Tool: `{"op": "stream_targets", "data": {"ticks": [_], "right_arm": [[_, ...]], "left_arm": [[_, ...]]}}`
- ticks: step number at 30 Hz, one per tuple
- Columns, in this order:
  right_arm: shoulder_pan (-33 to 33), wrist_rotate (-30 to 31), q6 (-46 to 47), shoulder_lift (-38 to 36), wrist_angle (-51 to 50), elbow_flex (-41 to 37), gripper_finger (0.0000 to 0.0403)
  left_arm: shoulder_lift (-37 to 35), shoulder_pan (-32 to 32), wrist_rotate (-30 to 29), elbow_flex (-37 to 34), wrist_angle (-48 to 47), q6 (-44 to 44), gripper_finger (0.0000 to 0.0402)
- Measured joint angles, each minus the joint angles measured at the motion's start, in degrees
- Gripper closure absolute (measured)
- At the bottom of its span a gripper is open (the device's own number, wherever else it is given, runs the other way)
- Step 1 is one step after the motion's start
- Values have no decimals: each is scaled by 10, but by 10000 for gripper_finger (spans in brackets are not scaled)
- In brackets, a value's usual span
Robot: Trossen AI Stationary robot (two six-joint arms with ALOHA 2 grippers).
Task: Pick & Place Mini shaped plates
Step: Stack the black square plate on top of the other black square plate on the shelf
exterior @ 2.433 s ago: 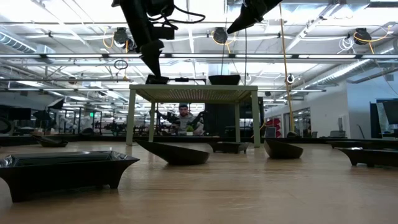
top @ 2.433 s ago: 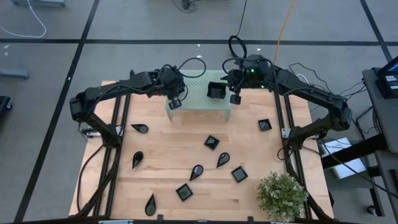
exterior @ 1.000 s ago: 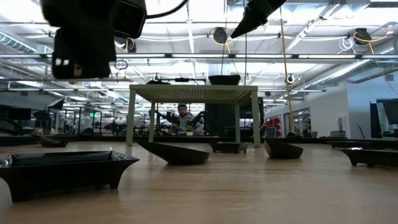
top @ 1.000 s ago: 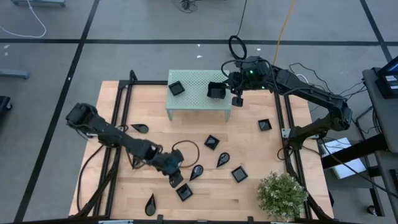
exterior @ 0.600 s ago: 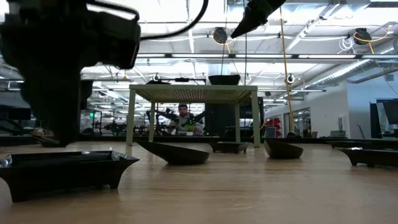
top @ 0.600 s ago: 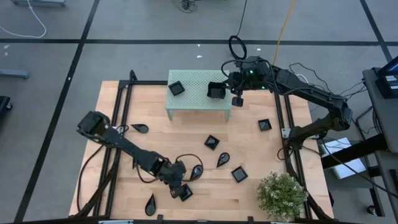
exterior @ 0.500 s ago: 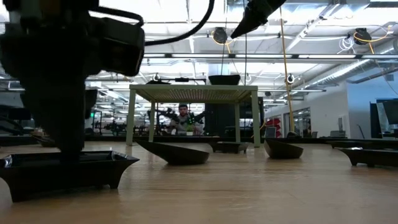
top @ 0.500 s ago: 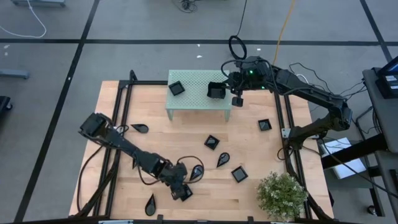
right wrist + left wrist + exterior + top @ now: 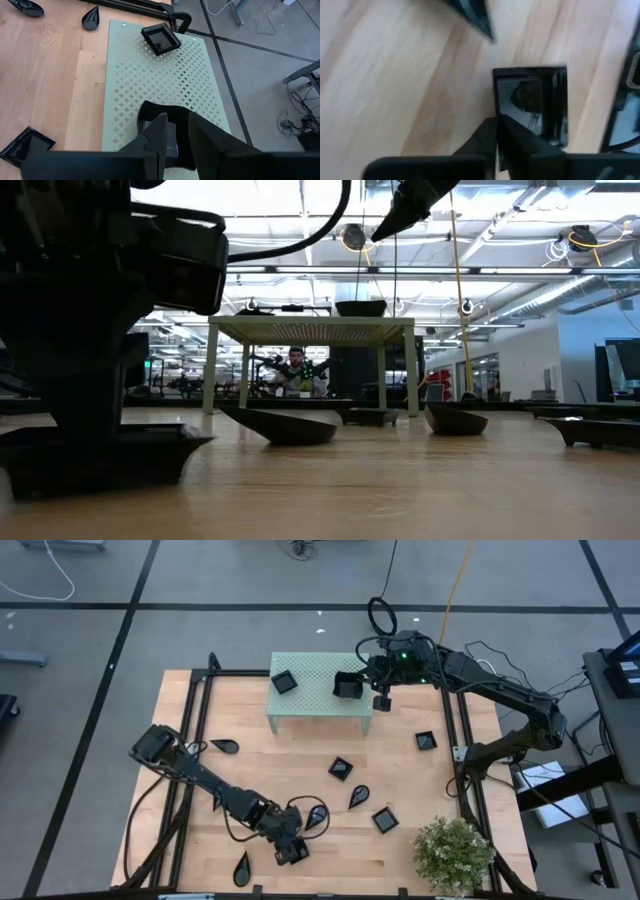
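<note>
Left pincer [image 9: 291, 852] is down at the desk's [image 9: 400, 780] near edge, fingers straddling the rim of a square mini plate [image 9: 540, 107]. Can't tell if it's clamped yet. Right pincer [image 9: 352, 688] sits over the green stand [image 9: 315, 700], part open above another plate [image 9: 172, 145].

glossy black square plate [image 9: 535, 107] on pale smooth wood table [image 9: 400, 780]; matt perforated green stand [image 9: 150, 85]
</note>
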Motion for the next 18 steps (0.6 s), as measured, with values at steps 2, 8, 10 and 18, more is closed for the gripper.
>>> {"op": "stream_targets", "data": {"ticks": [2, 8, 10, 18], "right_arm": [[0, 0, 0, 0, 0, 0, 337], [0, 0, 0, 0, 0, 0, 337], [0, 0, 0, 0, -1, 0, 337], [0, 0, 0, 0, -14, 0, 337]], "left_arm": [[1, 0, 4, 0, 2, -4, 392], [-23, 4, -2, -3, -10, -2, 397], [-43, 8, -15, -3, -24, 3, 397], [-177, 70, -65, -2, -125, 53, 398]]}}
